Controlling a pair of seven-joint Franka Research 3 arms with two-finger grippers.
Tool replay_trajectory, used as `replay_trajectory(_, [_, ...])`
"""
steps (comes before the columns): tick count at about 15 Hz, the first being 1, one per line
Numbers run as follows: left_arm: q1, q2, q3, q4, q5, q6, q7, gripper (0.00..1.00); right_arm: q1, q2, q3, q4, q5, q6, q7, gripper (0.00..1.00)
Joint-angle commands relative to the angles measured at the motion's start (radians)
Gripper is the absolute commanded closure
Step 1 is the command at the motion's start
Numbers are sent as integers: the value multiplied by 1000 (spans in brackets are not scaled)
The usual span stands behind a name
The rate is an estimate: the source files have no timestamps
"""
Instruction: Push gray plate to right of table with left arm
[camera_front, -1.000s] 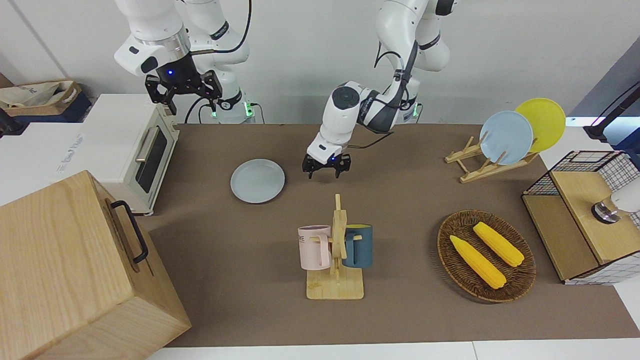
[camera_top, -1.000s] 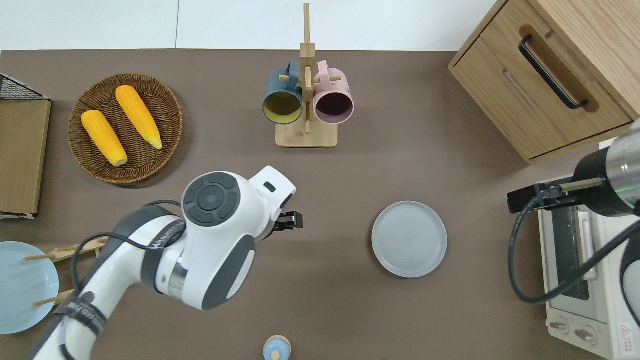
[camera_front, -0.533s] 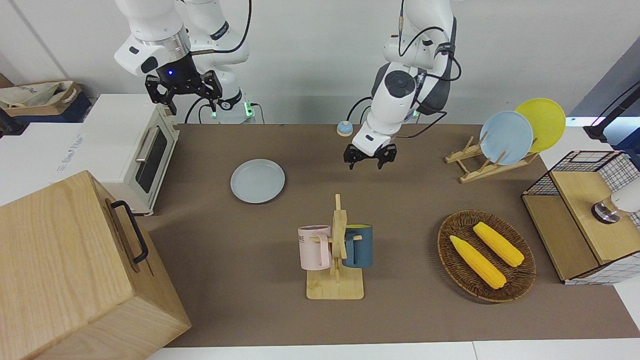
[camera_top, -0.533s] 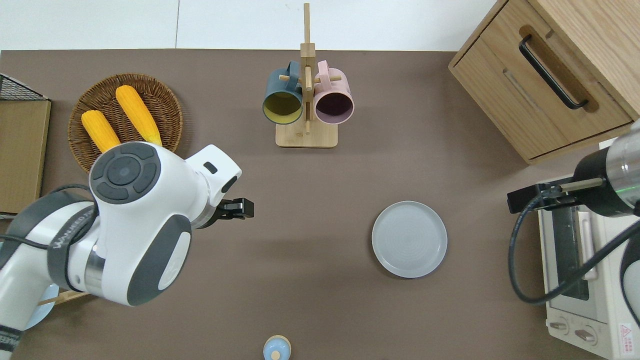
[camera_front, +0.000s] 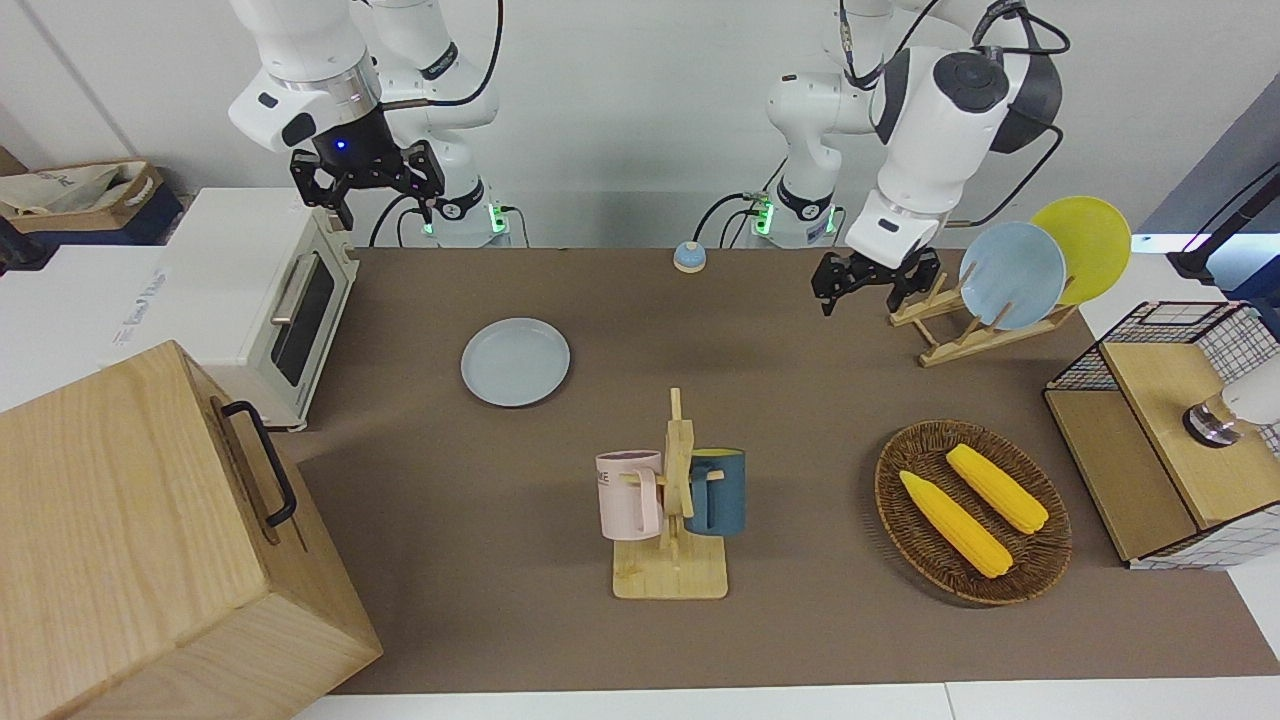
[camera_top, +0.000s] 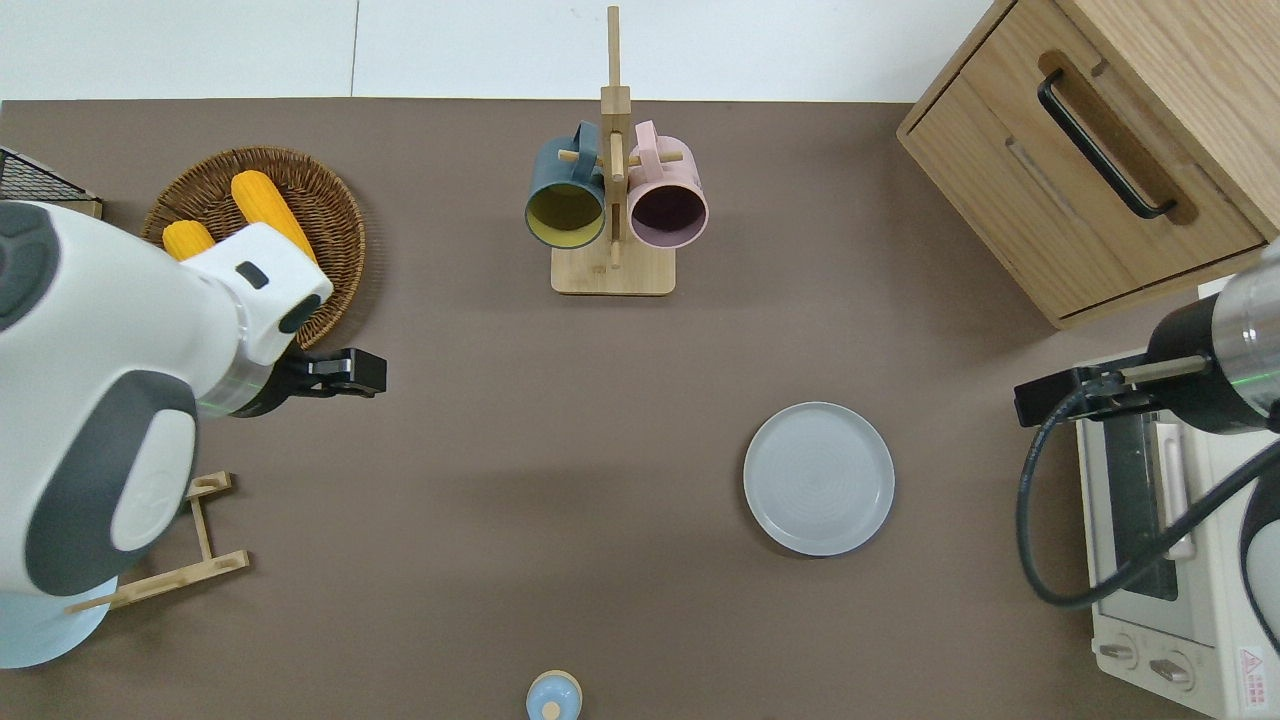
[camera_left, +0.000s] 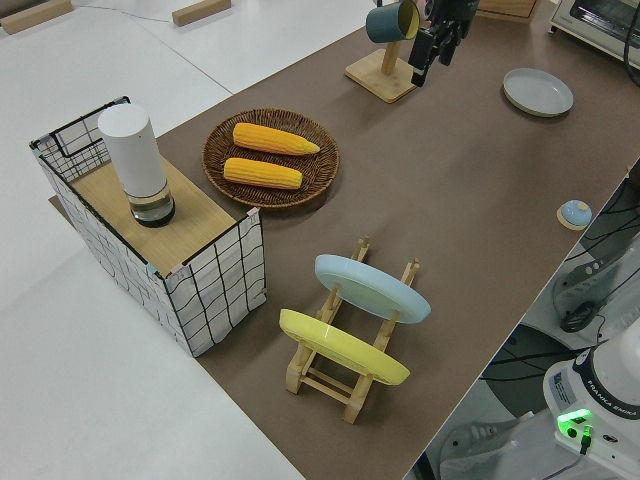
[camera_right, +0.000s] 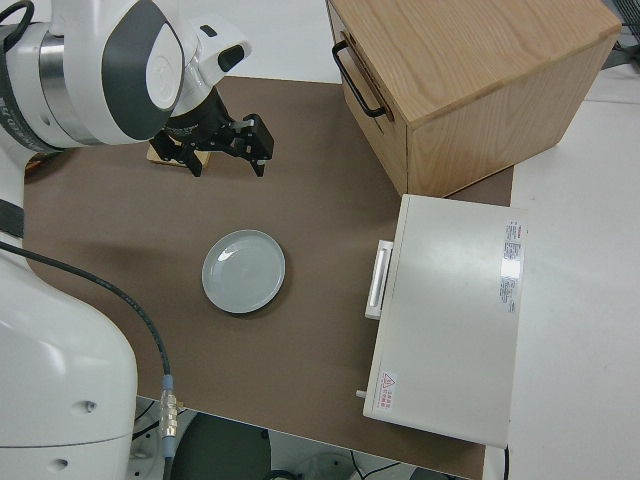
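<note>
Here, gray plate (camera_front: 515, 361): lies flat on the table (camera_front: 800, 400), toward the right arm's end, nearer to the robots than the mug rack (camera_front: 672, 510); nothing touches it; bare table all round it
left arm (camera_front: 930, 110): raised, well apart from the gray plate, at its own end of the table
left gripper (camera_front: 867, 285): up in the air with its two black fingers spread apart and nothing between them; in the overhead view it hangs over bare table just beside the wicker basket (camera_top: 330, 215)
right gripper (camera_front: 367, 185): parked; fingers spread, holding nothing
toaster oven (camera_front: 262, 300): white, at the right arm's end of the table, beside the gray plate with a strip of table between them
wooden cabinet (camera_front: 150, 540): big box with a black handle, farther from the robots than the toaster oven
mug rack: wooden, carrying a pink mug (camera_front: 628, 495) and a dark blue mug (camera_front: 718, 492); stands between the plate's stretch of table and the basket, farther from the robots than both grippers
wicker basket: holds two corn cobs (camera_front: 970, 505)
plate stand (camera_front: 950, 325): wooden, holding a light blue plate (camera_front: 1012, 274) and a yellow plate (camera_front: 1090, 240) on edge; just beside the left gripper in the front view
small blue bell (camera_front: 688, 257): at the table edge nearest the robots, between the two arm bases
wire crate (camera_front: 1170, 430): at the left arm's end, with a white cylinder (camera_left: 133, 160) on its wooden shelf
</note>
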Motion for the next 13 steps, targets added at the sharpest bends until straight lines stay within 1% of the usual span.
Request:
replay_trajectory(1, [24,8,17,105,10,-96,54,9,-11,-8,6,-1,8,-12,-3,17])
replay_trajectory(2, [24,6,45,109,-1,-102,136,9,-11,-8,6,1,8,-12,-3,17])
replay_trajectory(5, [24,9,97,165,-13,-171,282,9,-11,-8,6,-1,8,-12,-3,17])
replay_trajectory(9, [24,6,163,198,-12,-194,361,9,-11,-8,6,-1,8,-12,-3,17])
replay_trajectory(13, [24,3,169,198,-12,-194,370,7,-11,-8,4,1,8,-12,-1,17])
